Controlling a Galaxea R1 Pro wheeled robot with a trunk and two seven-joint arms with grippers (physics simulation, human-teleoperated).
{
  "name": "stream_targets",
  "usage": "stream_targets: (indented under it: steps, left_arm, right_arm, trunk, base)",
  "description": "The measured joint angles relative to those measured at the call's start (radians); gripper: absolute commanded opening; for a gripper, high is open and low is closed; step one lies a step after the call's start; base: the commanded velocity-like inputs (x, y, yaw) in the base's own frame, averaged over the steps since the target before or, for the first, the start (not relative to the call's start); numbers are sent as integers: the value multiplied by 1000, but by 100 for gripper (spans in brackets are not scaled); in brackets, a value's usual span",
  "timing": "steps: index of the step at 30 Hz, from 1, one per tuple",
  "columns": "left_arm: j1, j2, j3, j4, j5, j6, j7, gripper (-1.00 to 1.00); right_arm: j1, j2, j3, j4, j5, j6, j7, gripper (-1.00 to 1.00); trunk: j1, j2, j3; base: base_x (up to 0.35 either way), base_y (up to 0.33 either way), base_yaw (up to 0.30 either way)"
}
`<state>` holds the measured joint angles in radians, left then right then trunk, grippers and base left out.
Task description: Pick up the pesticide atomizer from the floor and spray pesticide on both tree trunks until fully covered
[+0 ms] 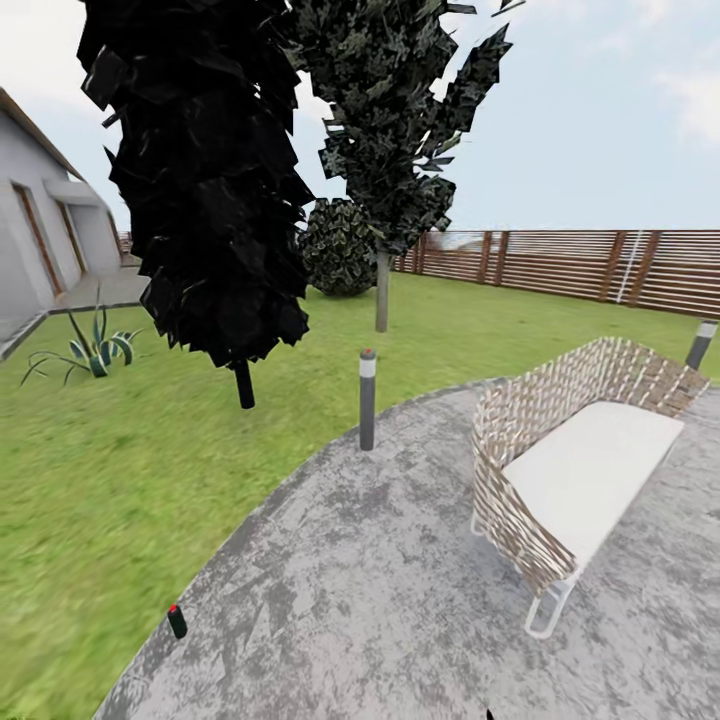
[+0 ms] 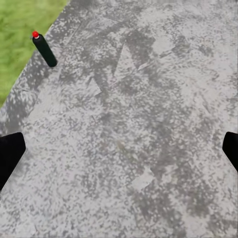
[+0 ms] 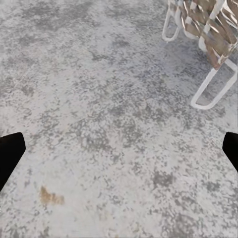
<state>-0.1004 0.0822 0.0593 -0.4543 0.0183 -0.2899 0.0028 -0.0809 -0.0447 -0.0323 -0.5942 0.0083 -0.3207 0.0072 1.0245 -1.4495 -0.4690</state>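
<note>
The pesticide atomizer (image 1: 177,621) is seen standing on the floor (image 1: 380,600), right at the curved edge where the grey paving meets the grass (image 1: 100,480). It is a small dark bottle with a red top. From the left wrist view the pesticide atomizer (image 2: 44,49) is seen leaning in the picture, well apart from the left gripper (image 2: 119,151), with bare floor (image 2: 139,129) between them. The fingers (image 2: 10,153) of the left gripper are spread wide and nothing is held.

The right gripper (image 3: 119,151) is also held over grey floor (image 3: 99,99). Its fingers (image 3: 10,153) are spread wide and nothing is held. The white legs of a woven bench (image 3: 208,44) are seen near it.

In the head view the woven bench (image 1: 570,470) with a white seat is set on the floor. A grey bollard lamp (image 1: 367,398) is stood at the paving edge. Two dark narrow trees (image 1: 210,180) are planted in the grass behind it, with a round bush (image 1: 338,246) and a brown slat fence (image 1: 580,262) farther back. A spiky plant (image 1: 92,350) and a grey house (image 1: 40,240) are seen at the left.
</note>
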Motion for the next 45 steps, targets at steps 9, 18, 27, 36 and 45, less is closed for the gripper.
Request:
stream_targets:
  steps: [9, 18, 27, 36, 45]
  left_arm:
    - [0, 1, 25, 8, 1, -21, 0, 100]
    - [0, 1, 26, 10, 1, -20, 0, 100]
    - [-1, 1, 26, 10, 1, -20, 1, 100]
    - [0, 1, 26, 10, 1, -20, 1, 100]
    - [0, 1, 26, 10, 1, -20, 1, 100]
  right_arm:
    - [0, 0, 0, 17, 0, 0, 0, 100]
    - [0, 1, 4, 14, 3, 1, 2, 100]
    - [0, 2, 5, 15, 4, 0, 1, 100]
    - [0, 2, 4, 16, 4, 0, 1, 100]
    - [0, 2, 3, 15, 4, 0, 1, 100]
  trunk:
    - [0, 0, 0]
    - [0, 0, 0]
    - [0, 0, 0]
    - [0, 0, 0]
    - [0, 0, 0]
  base:
    - [315, -77, 278]
    - [334, -1, 39]
    - [335, 0, 113]
    - [335, 0, 270]
    - [335, -39, 197]
